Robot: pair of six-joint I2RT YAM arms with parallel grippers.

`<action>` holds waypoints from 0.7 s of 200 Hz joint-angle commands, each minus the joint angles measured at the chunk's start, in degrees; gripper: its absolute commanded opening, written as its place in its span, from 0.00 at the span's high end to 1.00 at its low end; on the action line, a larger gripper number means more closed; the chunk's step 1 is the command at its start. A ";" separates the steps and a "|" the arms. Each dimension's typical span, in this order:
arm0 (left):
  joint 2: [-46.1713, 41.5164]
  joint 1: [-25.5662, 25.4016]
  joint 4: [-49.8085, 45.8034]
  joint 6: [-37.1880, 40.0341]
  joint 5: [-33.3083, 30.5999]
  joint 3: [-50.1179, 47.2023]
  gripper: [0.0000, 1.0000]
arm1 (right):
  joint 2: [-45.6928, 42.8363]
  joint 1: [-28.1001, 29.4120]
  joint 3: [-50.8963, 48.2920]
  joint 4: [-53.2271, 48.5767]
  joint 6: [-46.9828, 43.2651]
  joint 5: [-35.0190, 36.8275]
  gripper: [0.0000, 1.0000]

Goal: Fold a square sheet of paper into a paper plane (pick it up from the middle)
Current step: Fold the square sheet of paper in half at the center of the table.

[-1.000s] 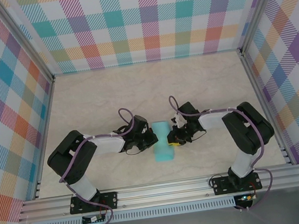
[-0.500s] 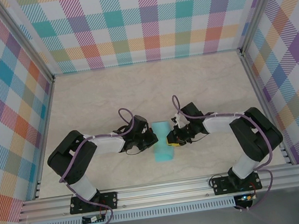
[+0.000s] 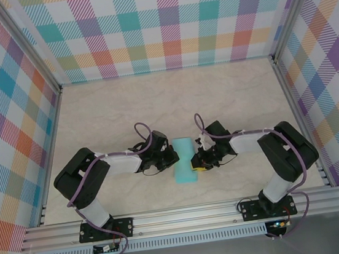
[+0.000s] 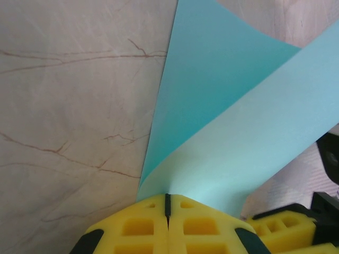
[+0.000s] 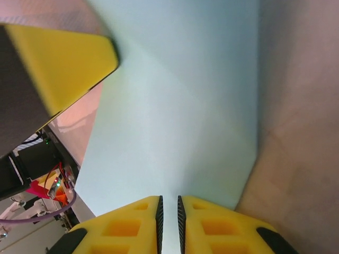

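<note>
Currently left gripper (image 4: 167,203) clamps the square sheet of paper (image 3: 184,162), mid-frame; right gripper, part open, moves over it.

Both arms lie low with their elbows swung out to the sides and their forearms reaching inward toward each other. The left arm (image 3: 121,165) ends in the left jaws, pressed fully together, their yellow pads (image 4: 132,228) meeting on one edge of the square sheet of paper (image 3: 184,162). The right arm (image 3: 251,138) faces it (its tip angled slightly toward the bases). The right jaws stand a sliver apart, pads (image 5: 127,227) over the sheet.
</note>
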 commanded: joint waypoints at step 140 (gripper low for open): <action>2.54 -0.60 -5.26 0.97 -1.30 -1.41 1.00 | -7.08 4.90 -5.73 3.29 -0.71 0.74 0.82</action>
